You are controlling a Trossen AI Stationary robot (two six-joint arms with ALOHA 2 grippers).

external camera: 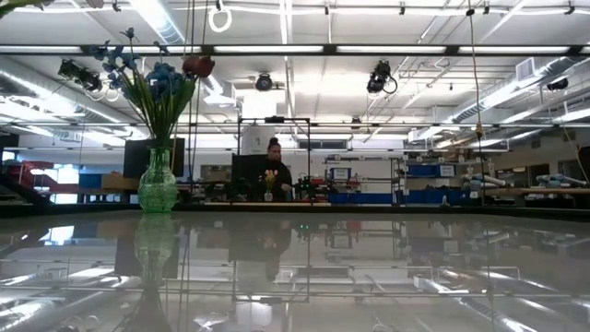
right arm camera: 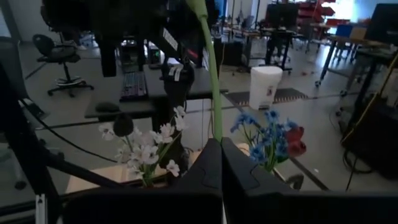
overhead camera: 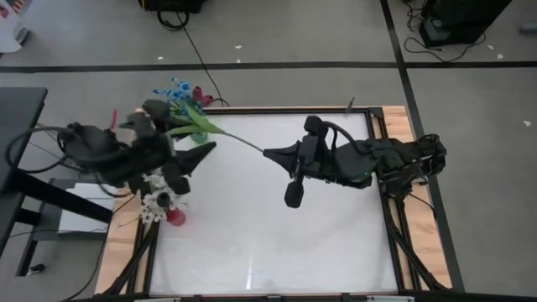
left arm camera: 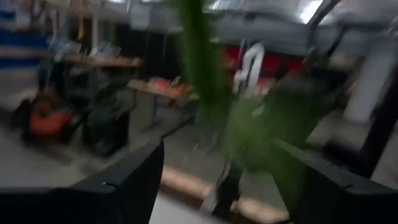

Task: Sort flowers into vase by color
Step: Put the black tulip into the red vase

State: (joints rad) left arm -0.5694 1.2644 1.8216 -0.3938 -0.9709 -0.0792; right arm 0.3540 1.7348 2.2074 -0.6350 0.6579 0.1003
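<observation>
A glossy white table (overhead camera: 277,235) reflects ceiling lights; wood strips edge its sides. The right gripper (overhead camera: 270,153), at mid-table, is clenched on the end of a green stem (overhead camera: 239,140) that stretches leftward to the left gripper (overhead camera: 197,155), whose fingers stand spread apart near the stem's leafy part. A green glass vase (external camera: 158,183) at the far left corner holds blue flowers (external camera: 164,78) and a red one (external camera: 197,65). White flowers (overhead camera: 155,201) stand at the left edge. Beyond, a person (external camera: 274,172) sits among workshop benches.
</observation>
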